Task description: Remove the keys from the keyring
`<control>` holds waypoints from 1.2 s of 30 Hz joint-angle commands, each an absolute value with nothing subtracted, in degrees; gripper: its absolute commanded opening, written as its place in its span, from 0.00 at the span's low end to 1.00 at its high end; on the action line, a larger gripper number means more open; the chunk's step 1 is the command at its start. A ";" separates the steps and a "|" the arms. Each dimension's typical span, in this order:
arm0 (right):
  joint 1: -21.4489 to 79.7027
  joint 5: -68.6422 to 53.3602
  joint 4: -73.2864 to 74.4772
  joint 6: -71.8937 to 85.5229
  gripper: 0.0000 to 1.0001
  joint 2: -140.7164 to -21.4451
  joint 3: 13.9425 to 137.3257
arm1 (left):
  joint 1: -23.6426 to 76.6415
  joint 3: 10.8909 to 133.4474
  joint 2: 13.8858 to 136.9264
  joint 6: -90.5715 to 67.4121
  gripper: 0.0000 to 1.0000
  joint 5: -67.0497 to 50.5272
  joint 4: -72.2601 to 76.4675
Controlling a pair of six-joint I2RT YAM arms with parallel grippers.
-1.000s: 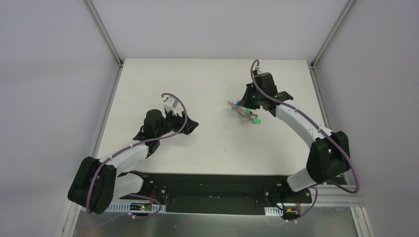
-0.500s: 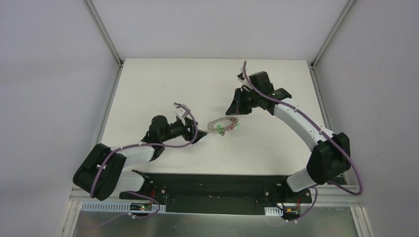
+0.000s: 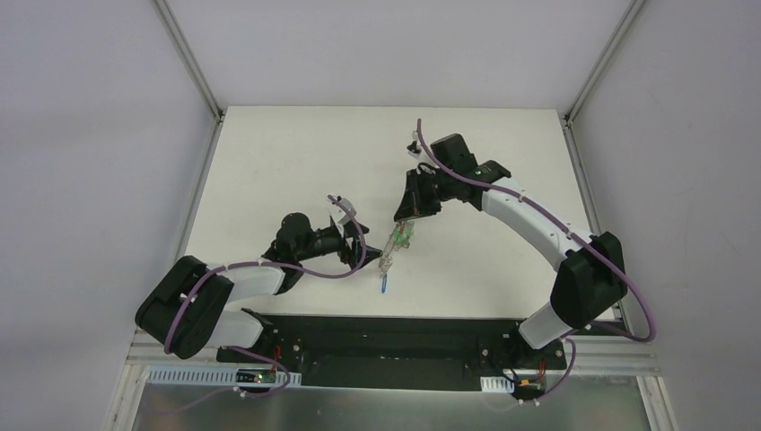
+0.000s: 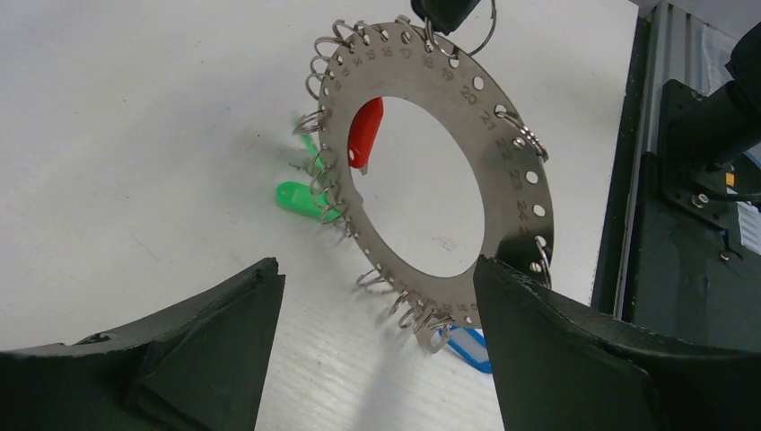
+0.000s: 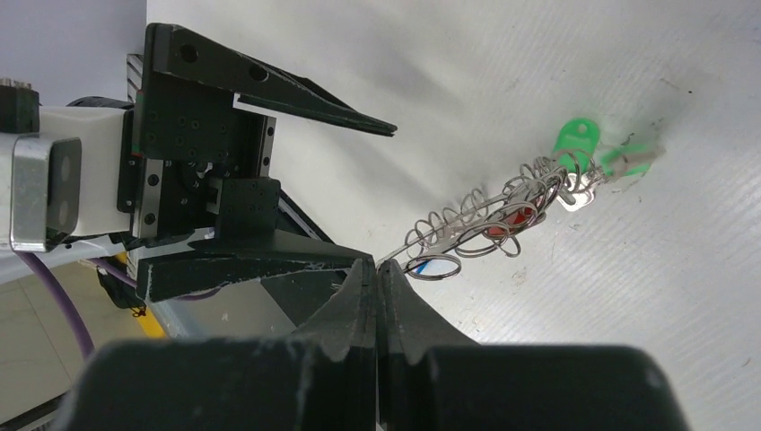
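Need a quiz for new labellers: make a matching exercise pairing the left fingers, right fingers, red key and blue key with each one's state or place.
Column one:
1. left fingers
2. right fingers
3. red key
4. blue key

Column two:
A. seen through the hole of the keyring, left wrist view
B. shut on the keyring's rim
C. open
D. at the keyring's low end

Pairs: 1-C, 2-B, 3-A, 4-D
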State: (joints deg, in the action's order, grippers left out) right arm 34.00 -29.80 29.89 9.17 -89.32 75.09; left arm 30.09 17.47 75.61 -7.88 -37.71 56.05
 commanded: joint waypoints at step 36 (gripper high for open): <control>40.37 -26.16 33.16 12.04 0.03 -89.79 83.16 | 33.93 19.56 65.78 1.96 0.20 -33.00 45.22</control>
State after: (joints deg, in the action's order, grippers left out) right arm 39.99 -23.79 33.23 11.51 -92.42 81.73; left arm 33.43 16.93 66.39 -0.32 -32.47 46.13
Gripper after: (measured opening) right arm 0.032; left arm 0.474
